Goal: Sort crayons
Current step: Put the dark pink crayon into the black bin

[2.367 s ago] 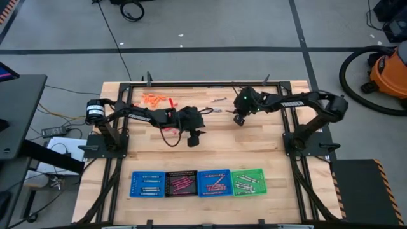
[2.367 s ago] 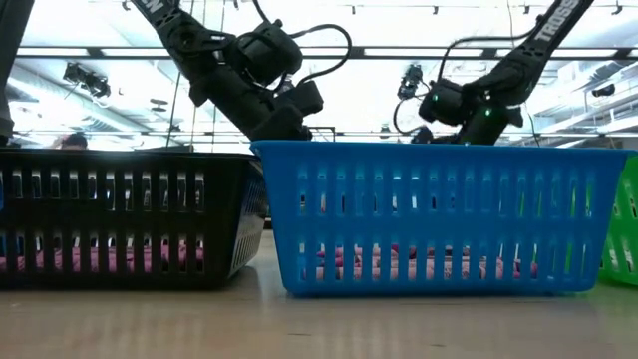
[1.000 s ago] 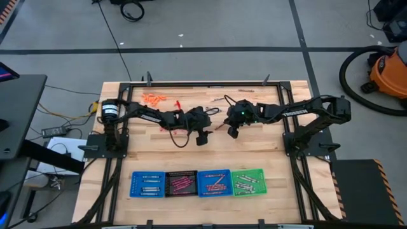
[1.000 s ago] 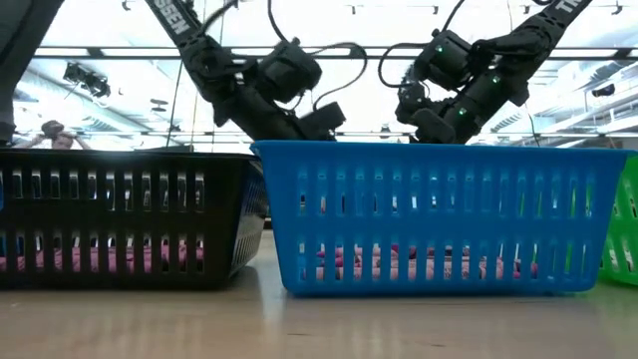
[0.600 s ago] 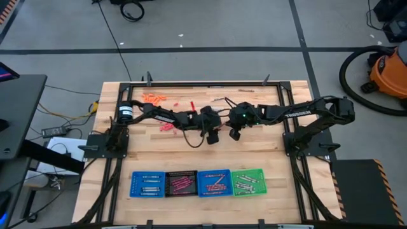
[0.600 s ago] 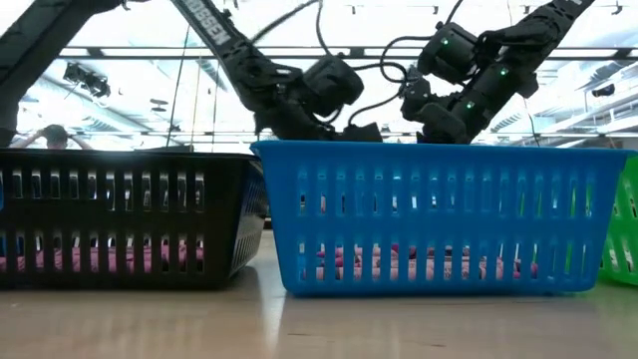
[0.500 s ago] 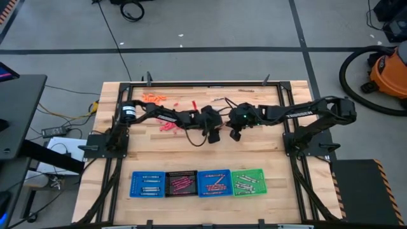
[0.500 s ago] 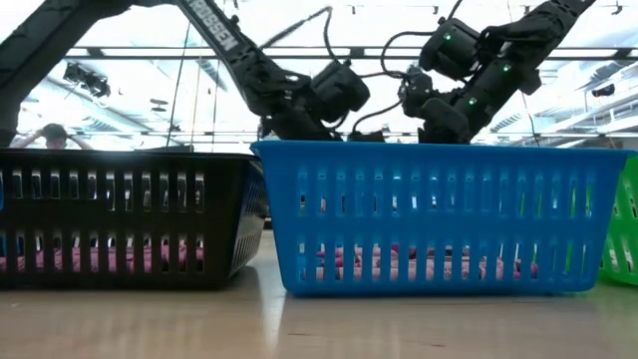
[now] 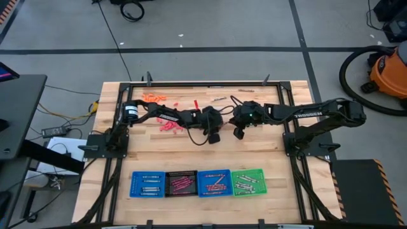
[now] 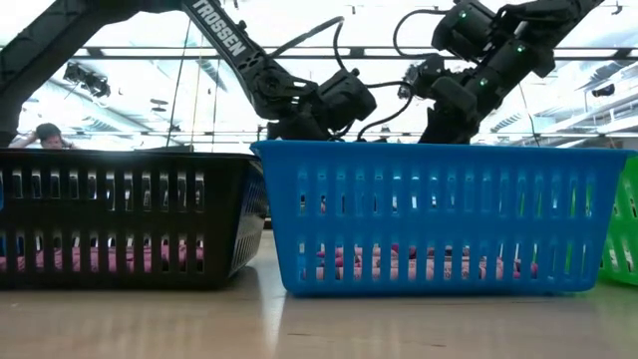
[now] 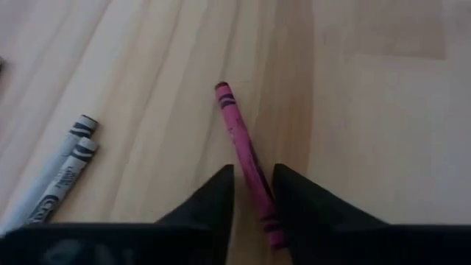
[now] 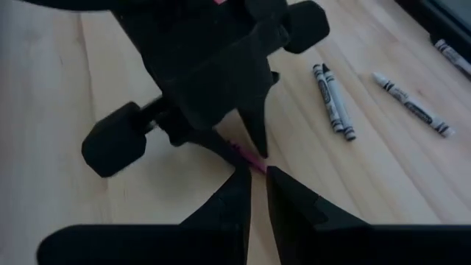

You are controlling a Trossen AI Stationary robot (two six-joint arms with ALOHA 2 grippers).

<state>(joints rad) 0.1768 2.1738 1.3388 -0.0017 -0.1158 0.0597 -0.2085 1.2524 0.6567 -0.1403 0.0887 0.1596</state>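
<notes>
- The wooden table (image 9: 254, 152) carries everything; places below are given from its middle.
- Two dark arms reach in to the middle from either side and nearly meet there. The left arm has white lettering in the low view, which clearly reads "TROSSEN".
- Four trays sit in a row at the near edge: a blue tray (image 9: 147, 184), a black tray (image 9: 181, 183), a second blue tray (image 9: 213, 182) and a green tray (image 9: 248, 181), each already holding crayons.
- The left gripper (image 11: 253, 193) is at the middle, low over the wood, its fingers set on either side of a magenta crayon (image 11: 243, 151) with only a narrow gap; it is still closing on the crayon's lower end.
- The right gripper (image 12: 257, 185) hangs just right of the middle, facing the left one, fingers nearly together with nothing between them.
- Loose crayons lie behind the middle: an orange heap (image 9: 152, 98) toward the far left, red ones (image 9: 167, 125) left of the middle, and grey ones (image 12: 335, 100) beside the grippers.
- A crayon is likely light, stiff and waxy, slick under the paper wrap, and could snap or roll if pinched hard; mid-length across the wrap looks the safest hold.
- The wrappers bear dark print, too small to read.
</notes>
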